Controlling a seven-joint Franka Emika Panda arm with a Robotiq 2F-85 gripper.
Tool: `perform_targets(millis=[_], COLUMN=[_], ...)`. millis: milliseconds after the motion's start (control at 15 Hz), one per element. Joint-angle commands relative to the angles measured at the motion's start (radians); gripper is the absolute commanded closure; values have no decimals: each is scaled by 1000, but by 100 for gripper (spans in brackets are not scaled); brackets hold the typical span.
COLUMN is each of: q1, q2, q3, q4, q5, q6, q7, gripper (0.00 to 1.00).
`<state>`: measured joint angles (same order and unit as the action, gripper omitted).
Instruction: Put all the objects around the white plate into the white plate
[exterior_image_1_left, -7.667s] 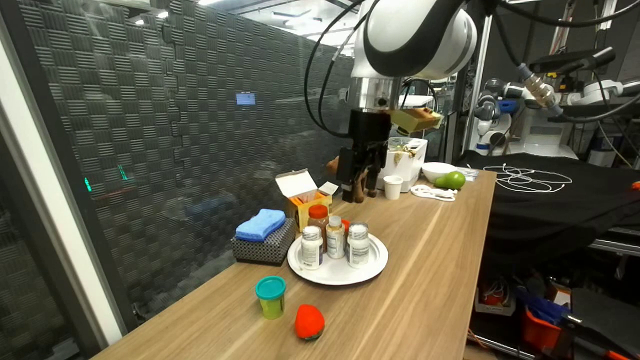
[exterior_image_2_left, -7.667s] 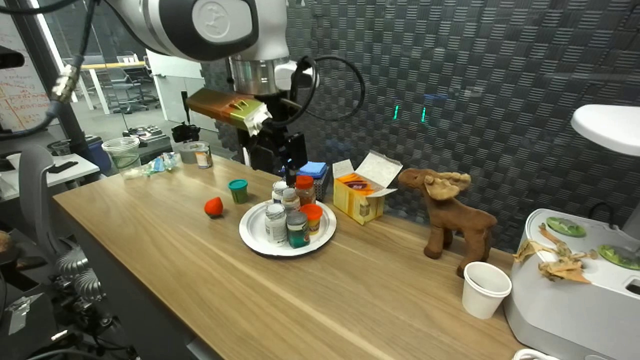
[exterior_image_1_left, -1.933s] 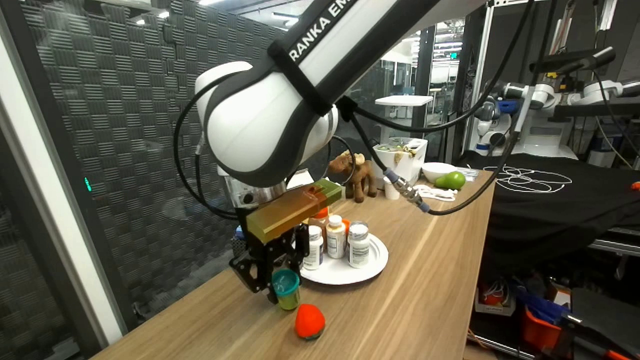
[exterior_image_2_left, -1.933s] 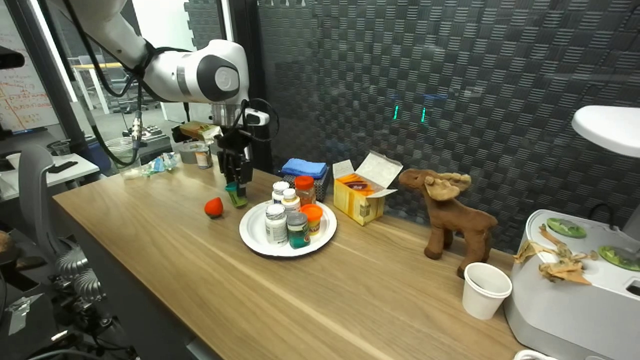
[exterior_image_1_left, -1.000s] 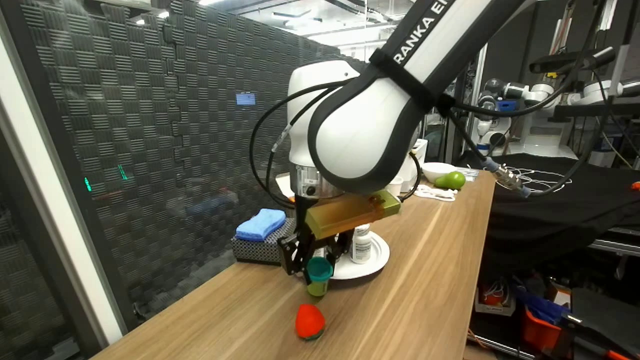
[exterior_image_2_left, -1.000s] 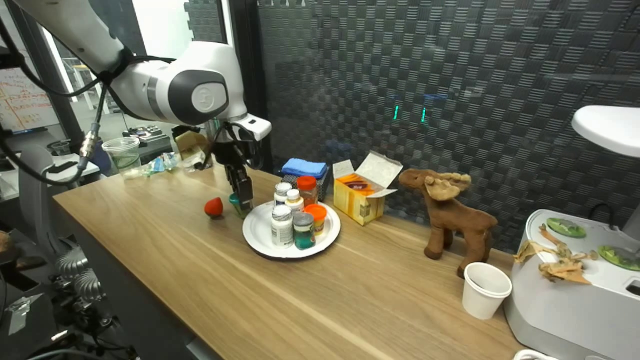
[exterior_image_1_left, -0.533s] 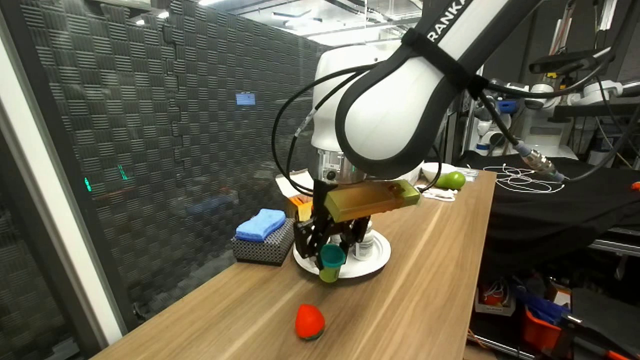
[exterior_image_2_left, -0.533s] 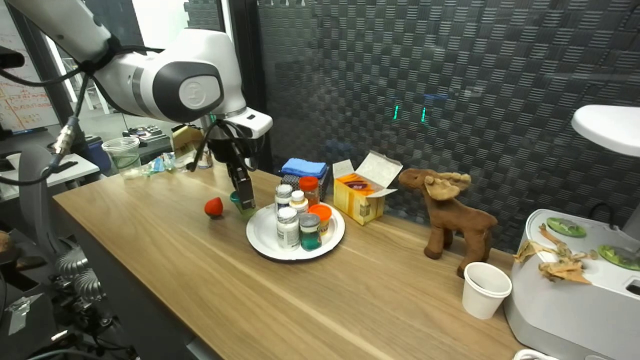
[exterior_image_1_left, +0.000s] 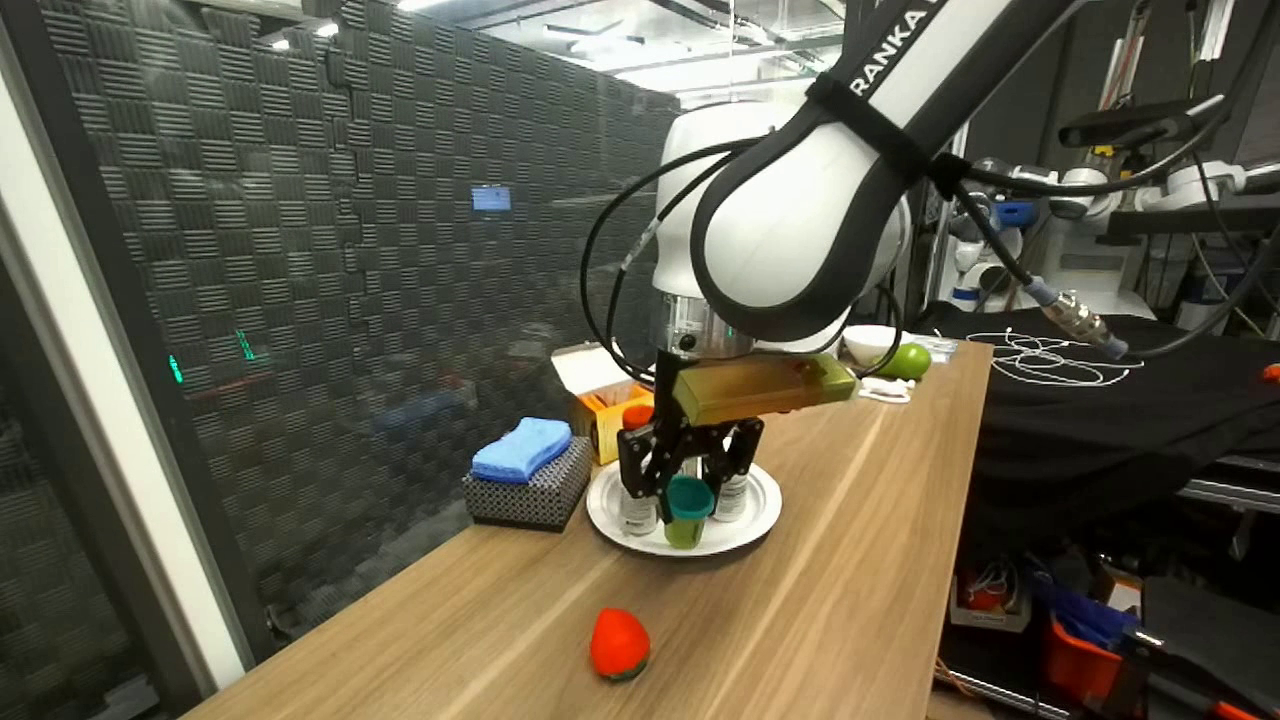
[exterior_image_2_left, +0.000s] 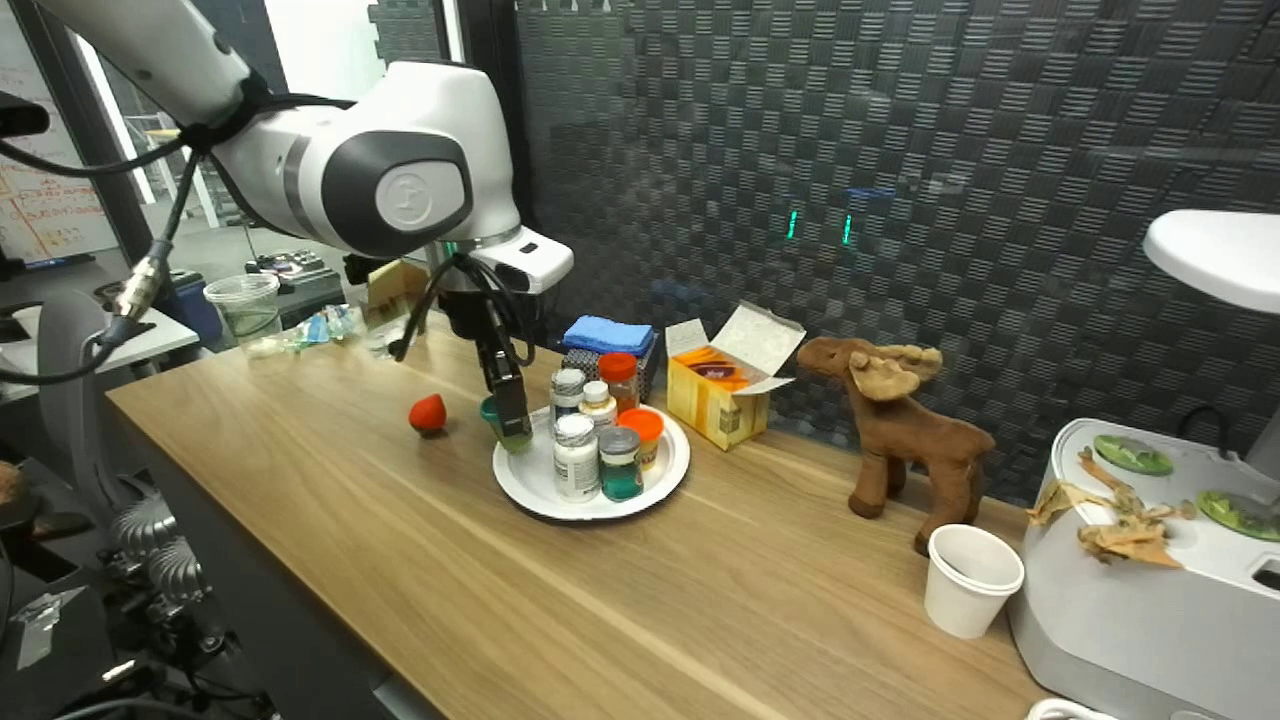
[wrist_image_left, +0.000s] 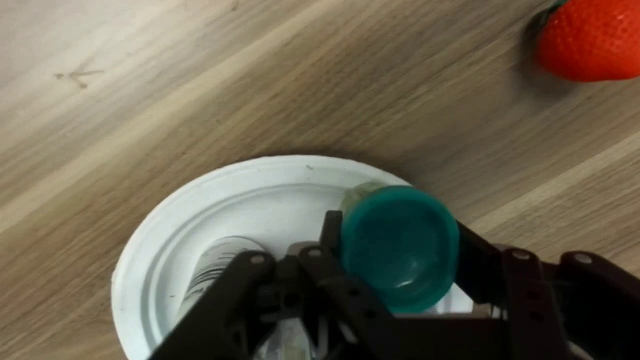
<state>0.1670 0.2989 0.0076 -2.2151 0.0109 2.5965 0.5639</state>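
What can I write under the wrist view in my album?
Robot hand holding green cup at the rim of the white plate, red strawberry on the table.

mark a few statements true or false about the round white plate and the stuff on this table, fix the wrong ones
The black end effector grips the small green tub with a teal lid. True.
The small green jar with a grey lid stands on the round white plate. True.
The red toy strawberry lies on the plate. False: the strawberry lies on the wood-grain table.
The blue rectangular sponge rests on the dark patterned box. True.
The yellow cardboard box is shut. False: the yellow box has its flaps open.
The brown plush moose lies on its side. False: the moose stands on its legs.
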Motion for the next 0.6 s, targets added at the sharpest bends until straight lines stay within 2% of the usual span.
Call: perform_targets(millis=[0,533], q1=[-27,-20], q2=[40,70], q3=[-21,-62], q4=[40,60], q5=[31,10], q6=[-1,-17], q7=[-10,42], gripper=[72,72])
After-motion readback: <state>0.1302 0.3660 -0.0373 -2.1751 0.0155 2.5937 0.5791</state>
